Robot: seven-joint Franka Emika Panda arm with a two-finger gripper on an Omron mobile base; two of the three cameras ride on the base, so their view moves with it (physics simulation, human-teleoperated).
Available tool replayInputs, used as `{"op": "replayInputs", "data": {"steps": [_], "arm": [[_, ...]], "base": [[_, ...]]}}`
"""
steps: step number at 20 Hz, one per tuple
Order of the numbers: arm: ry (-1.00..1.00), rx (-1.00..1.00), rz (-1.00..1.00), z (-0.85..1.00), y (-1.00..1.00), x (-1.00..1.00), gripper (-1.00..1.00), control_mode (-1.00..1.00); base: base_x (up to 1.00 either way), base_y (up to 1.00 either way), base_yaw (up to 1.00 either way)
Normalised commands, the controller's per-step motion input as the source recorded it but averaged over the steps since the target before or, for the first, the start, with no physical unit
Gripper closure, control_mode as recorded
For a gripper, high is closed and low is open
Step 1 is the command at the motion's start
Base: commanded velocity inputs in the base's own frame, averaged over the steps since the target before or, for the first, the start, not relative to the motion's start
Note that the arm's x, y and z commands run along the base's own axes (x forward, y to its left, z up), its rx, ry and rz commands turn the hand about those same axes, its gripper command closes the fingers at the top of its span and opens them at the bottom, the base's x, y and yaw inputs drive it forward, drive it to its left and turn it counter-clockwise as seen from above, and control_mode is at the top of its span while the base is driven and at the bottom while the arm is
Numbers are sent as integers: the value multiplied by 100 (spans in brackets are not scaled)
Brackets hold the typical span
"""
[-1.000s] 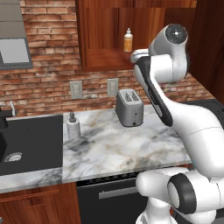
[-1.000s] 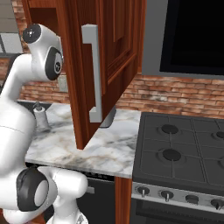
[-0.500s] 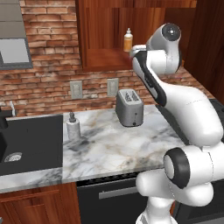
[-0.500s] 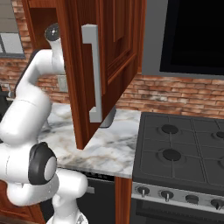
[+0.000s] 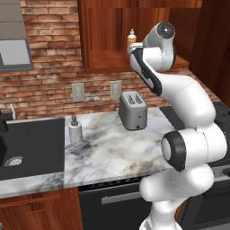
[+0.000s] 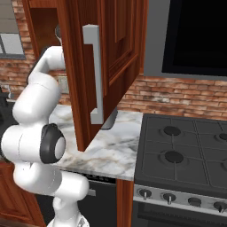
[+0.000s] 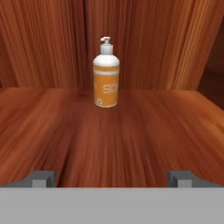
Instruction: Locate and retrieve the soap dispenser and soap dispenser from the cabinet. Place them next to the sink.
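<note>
Reddish-brown cabinet [image 7: 131, 131] planks surround the orange soap dispenser [image 7: 106, 74], which stands upright toward the back of the shelf, apart from the walls. Well short of it, the gripper [image 7: 112, 178] faces it with jaws spread wide and empty. A slightly off-centre reach could let one fingertip [image 7: 43, 178] nudge the narrow bottle over, or shove it against the back wall. Down on the marble counter [image 5: 117, 152], the marbled grey dispenser [image 5: 75, 130] already stands just beside the black sink [image 5: 31, 143]
</note>
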Motion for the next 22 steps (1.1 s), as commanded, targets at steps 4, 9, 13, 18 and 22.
{"op": "replayInputs", "data": {"steps": [4,9,13,18,22], "arm": [[0,0,6,5,2,48,-100,-100],[0,-1,2,5,-2,49,-100,-100],[0,-4,0,0,0,50,-100,-100],[0,-6,0,0,4,47,-100,-100],[0,-4,0,0,7,46,-100,-100]], "base": [[0,0,0],[0,0,0],[0,0,0],[0,0,0],[0,0,0]]}}
